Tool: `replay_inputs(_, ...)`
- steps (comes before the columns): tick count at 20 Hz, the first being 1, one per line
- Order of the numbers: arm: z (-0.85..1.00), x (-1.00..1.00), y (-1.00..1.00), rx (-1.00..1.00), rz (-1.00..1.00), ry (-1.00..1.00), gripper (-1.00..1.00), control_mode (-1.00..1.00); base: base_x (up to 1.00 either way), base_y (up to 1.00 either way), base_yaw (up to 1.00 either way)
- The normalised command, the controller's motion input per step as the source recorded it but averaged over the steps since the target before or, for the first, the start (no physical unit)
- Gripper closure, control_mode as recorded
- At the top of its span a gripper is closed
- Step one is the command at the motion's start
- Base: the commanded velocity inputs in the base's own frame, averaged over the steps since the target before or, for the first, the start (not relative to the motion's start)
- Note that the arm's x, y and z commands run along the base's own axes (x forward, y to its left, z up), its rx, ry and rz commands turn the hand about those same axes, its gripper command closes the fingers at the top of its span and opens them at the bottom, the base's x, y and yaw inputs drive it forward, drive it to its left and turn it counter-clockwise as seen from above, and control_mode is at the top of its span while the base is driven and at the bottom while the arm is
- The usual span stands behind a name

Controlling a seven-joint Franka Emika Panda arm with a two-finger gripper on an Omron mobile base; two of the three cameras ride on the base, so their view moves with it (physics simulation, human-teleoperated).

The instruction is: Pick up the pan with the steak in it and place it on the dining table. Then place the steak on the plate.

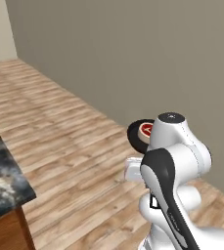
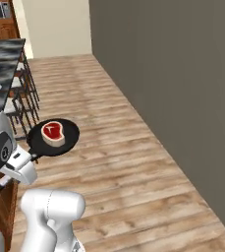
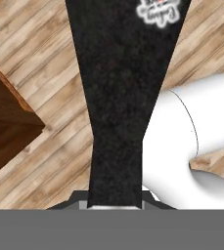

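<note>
Wood floor below; gripper clamped on pan handle, steak inside, dining table at nine o'clock.

white franka panda arm with dark joints folded upright above its base, two-finger gripper at mid height, jaws clamped on the long thin black pan handle

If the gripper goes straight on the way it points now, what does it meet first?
The gripper is shut on the pan handle, so the pan is already against it; past that, probably the wooden floor, though depth is unclear.
</note>
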Motion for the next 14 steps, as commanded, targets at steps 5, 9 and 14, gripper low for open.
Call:
replay_inputs(5,0.0,0.0,0.0,0.0,0.0,0.0,1.0,1.0,0.0,0.0,0.49)
replay_inputs(9,0.0,0.0,0.0,0.0,0.0,0.0,1.0,1.0,0.0,0.0,0.48)
replay_inputs(14,0.0,0.0,0.0,0.0,0.0,0.0,1.0,1.0,0.01,-0.02,0.24)
